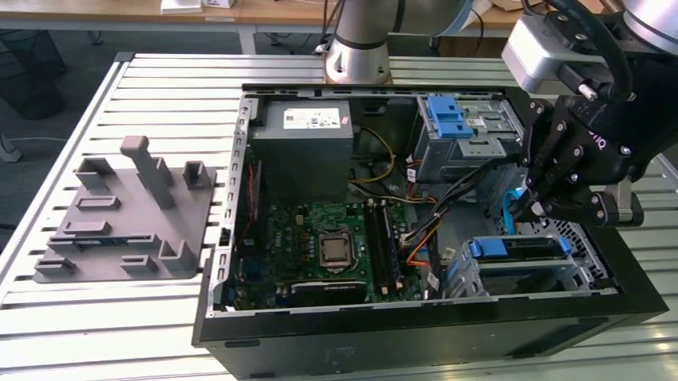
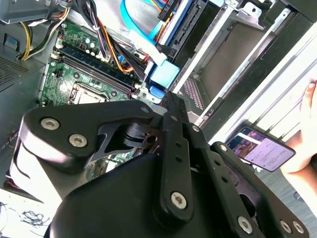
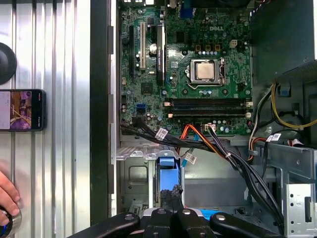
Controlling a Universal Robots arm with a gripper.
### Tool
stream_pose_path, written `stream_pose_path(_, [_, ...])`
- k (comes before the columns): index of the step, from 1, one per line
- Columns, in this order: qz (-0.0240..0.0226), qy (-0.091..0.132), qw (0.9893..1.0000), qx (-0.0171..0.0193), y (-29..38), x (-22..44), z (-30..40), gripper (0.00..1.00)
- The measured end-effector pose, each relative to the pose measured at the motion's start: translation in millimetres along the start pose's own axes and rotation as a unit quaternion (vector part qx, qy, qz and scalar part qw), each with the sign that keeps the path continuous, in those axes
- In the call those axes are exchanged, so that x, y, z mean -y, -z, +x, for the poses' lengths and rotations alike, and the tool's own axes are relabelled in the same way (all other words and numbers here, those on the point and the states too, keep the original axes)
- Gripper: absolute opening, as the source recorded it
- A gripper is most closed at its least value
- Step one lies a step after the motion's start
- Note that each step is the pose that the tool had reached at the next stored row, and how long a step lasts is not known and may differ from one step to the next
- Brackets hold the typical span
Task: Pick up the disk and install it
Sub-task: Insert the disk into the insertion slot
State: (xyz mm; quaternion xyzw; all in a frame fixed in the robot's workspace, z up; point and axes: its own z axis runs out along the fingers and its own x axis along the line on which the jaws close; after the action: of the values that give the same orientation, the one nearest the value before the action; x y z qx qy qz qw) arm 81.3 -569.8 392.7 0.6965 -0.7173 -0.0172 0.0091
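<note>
My black gripper (image 1: 525,208) hangs over the right side of the open computer case (image 1: 424,317), above the drive cage (image 1: 529,274). It is shut beside the disk (image 1: 512,205), which stands on edge, so mainly its blue carrier frame shows. In the first wrist view the blue edge of the disk (image 3: 167,171) sticks out past the gripper (image 3: 171,196), over the metal cage. In the second wrist view the disk (image 2: 163,74) lies just beyond the gripper (image 2: 169,99), close to the cables.
The case holds a green motherboard (image 1: 317,238), a grey power-supply box (image 1: 307,151), bundled cables (image 1: 424,230) and a blue latch (image 1: 450,115). A blue-fronted carrier (image 1: 519,248) sits in the cage. A grey fixture (image 1: 127,214) stands on the slatted table. A phone (image 3: 22,110) and a hand (image 3: 7,198) are beside the case.
</note>
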Motion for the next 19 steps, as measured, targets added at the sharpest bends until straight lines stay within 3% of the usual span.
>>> stream_pose_path(7, [0.0016,0.000,1.0000,0.0001,-0.6,0.0,0.0,0.11])
stream_pose_path(10, [0.0098,0.000,1.0000,0.0003,-2.2,-0.1,0.1,0.11])
stream_pose_path(14, [0.0171,0.000,0.9999,0.0005,-5.8,-0.3,0.1,0.11])
stream_pose_path(19, [0.0162,0.000,0.9999,0.0005,-11.3,-0.3,0.4,0.11])
